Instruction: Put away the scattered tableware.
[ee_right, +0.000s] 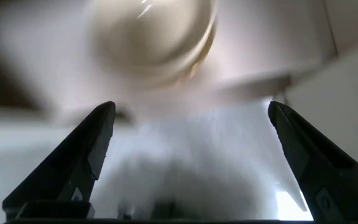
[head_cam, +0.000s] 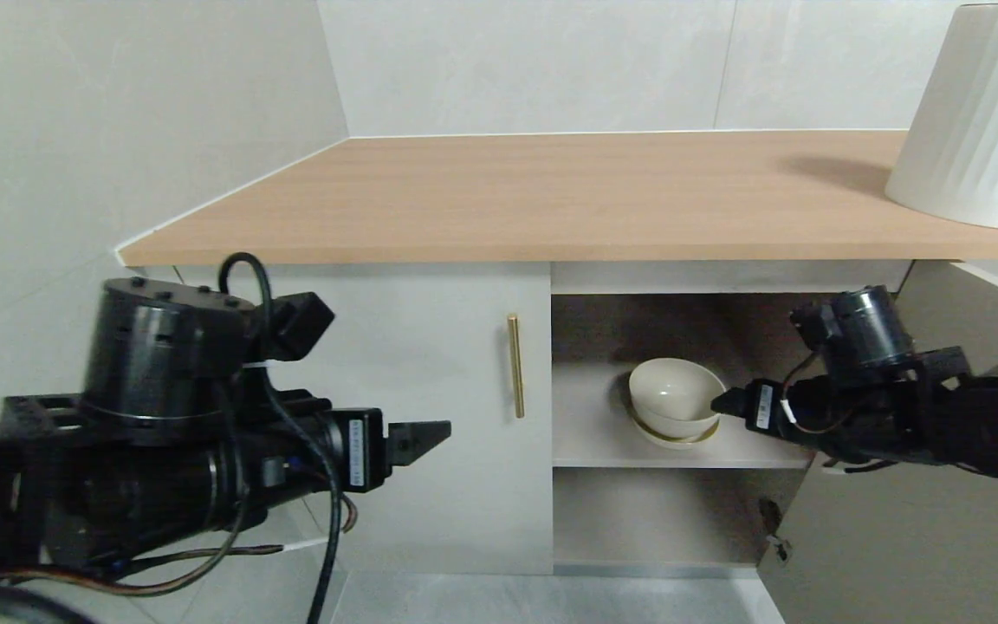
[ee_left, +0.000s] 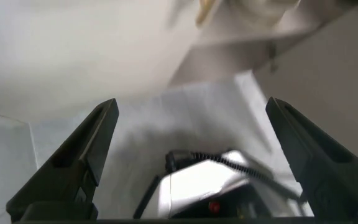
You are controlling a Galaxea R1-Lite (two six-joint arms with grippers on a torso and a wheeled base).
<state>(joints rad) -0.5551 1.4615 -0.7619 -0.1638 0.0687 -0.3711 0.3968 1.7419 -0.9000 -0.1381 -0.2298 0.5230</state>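
The right gripper (head_cam: 722,404), fingers apart and holding nothing, sits right at the rim of the cream bowl (head_cam: 675,392). The bowl rests just ahead of it, nested on a second dish (head_cam: 672,437) on the cupboard shelf (head_cam: 590,433). Any drift forward or sideways could tip the bowl off that dish or shove the stack along the shelf. The left gripper (head_cam: 430,433), also apart and empty, hangs before the shut door (head_cam: 438,364), where a swing could strike the brass handle (head_cam: 515,364) just ahead.
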